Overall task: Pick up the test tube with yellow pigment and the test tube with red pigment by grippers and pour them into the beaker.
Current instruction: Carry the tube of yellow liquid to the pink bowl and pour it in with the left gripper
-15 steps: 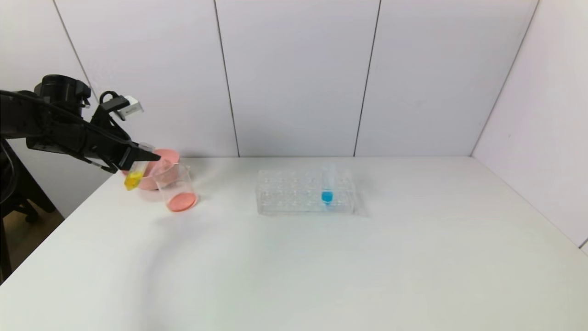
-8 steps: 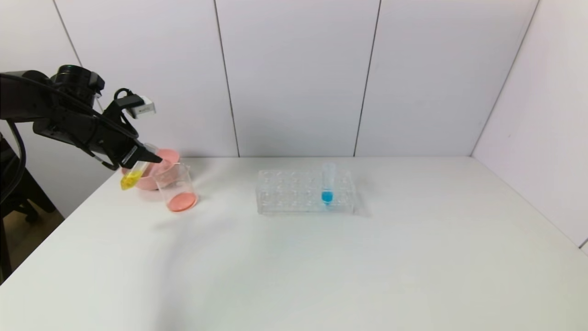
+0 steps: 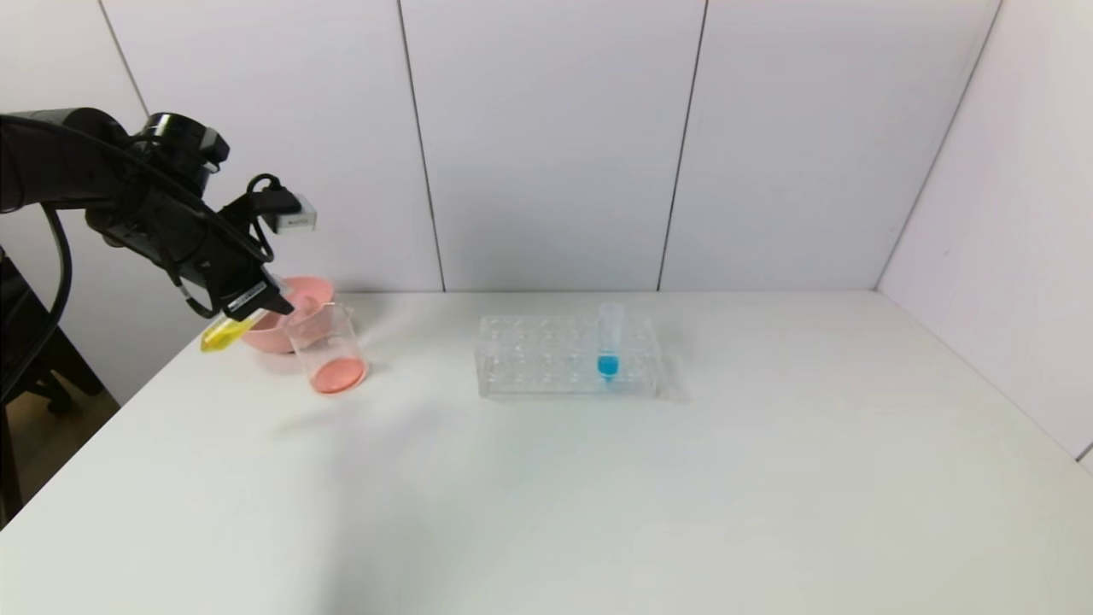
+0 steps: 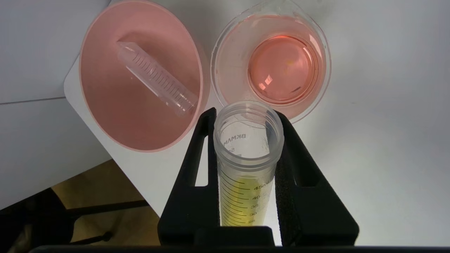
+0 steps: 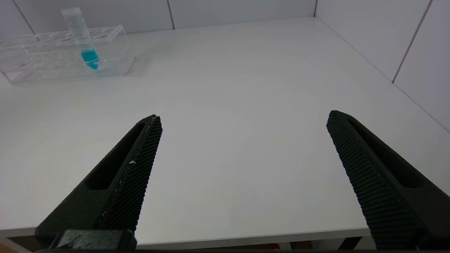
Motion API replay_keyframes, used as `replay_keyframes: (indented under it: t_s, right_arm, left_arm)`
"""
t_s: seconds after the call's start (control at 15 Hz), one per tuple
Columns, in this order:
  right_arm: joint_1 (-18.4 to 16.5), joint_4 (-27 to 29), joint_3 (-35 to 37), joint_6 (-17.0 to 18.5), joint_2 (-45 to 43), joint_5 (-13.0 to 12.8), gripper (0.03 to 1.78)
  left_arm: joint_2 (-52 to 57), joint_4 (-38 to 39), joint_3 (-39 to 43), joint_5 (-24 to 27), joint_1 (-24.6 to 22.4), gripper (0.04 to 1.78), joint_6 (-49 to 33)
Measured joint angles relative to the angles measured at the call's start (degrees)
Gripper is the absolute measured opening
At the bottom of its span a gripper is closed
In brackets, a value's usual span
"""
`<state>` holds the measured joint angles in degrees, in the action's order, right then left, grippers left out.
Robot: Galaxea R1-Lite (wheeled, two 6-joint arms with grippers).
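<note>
My left gripper (image 3: 256, 301) is shut on the test tube with yellow pigment (image 3: 224, 333), held tilted with its yellow tip down and away from the beaker (image 3: 328, 348). In the left wrist view the gripper (image 4: 246, 119) grips the tube (image 4: 246, 168), whose open mouth sits just short of the beaker's rim (image 4: 270, 63). The beaker holds red-orange liquid. An empty clear tube (image 4: 156, 78) lies in the pink bowl (image 4: 109, 119); no tube with red liquid shows. My right gripper (image 5: 242, 121) is open and empty above the table's near edge.
The pink bowl (image 3: 290, 318) stands behind the beaker at the table's far left corner. A clear rack (image 3: 546, 359) in the middle holds a tube with blue liquid (image 3: 608, 346). The table's left edge (image 3: 137, 410) runs close by the beaker.
My left gripper has swung right toward the beaker, tilting the yellow tube flatter; its tip has moved left and the liquid has spread along the tube.
</note>
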<state>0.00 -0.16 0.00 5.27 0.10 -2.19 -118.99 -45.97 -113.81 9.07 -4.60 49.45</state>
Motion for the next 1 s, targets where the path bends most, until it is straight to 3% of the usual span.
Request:
replay_keyframes:
  t_s: [0.4,0.73,1.0]
  right_arm:
    - [0.0,0.0,0.0,0.0,0.0,0.0,1.71]
    - [0.0,0.0,0.0,0.0,0.0,0.0,1.71]
    - [0.0,0.0,0.0,0.0,0.0,0.0,1.71]
  left_arm:
    - [-1.2,-0.5,-0.2,-8.7,3.2,0.46,2.5]
    - [-1.1,-1.5,-0.3,-10.7,4.2,0.46,4.7]
    - [-1.1,-1.6,-0.4,-15.7,5.4,0.46,6.0]
